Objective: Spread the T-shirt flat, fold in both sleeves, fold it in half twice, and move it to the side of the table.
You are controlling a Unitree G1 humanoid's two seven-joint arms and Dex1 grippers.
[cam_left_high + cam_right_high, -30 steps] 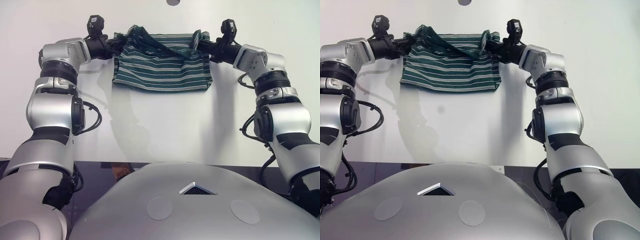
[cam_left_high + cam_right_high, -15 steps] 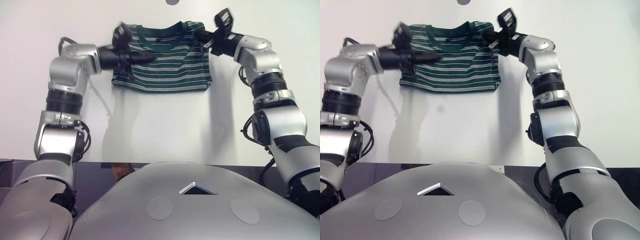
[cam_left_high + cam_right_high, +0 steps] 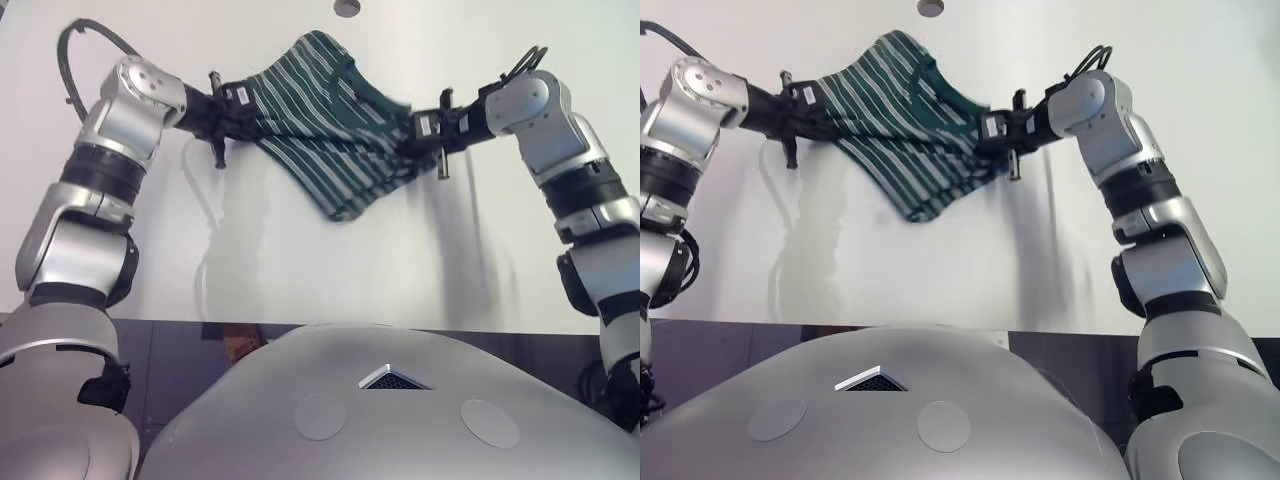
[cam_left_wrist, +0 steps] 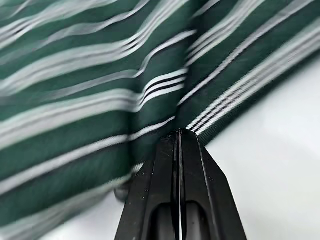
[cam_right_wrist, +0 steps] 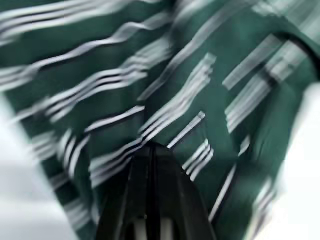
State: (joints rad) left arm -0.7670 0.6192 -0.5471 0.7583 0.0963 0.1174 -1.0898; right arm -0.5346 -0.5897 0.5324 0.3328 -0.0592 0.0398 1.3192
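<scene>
Left claw (image 3: 235, 108) and right claw (image 3: 415, 135) clamp shut on a green white-striped fabric T-shirt (image 3: 330, 120) sagging between them; more folding and moving aside apparently remain.

the t-shirt (image 3: 322, 128) is dark green with thin white stripes. the stripes come in little bunches of two or three, with wider plain green bands between them. the neckline trim looks solid green. left tool (image 3: 245, 103) and right tool (image 3: 408, 145) are both plain black. the desk (image 3: 300, 270) is flat white, with one small grey round spot (image 3: 347, 7) at its far edge.
</scene>
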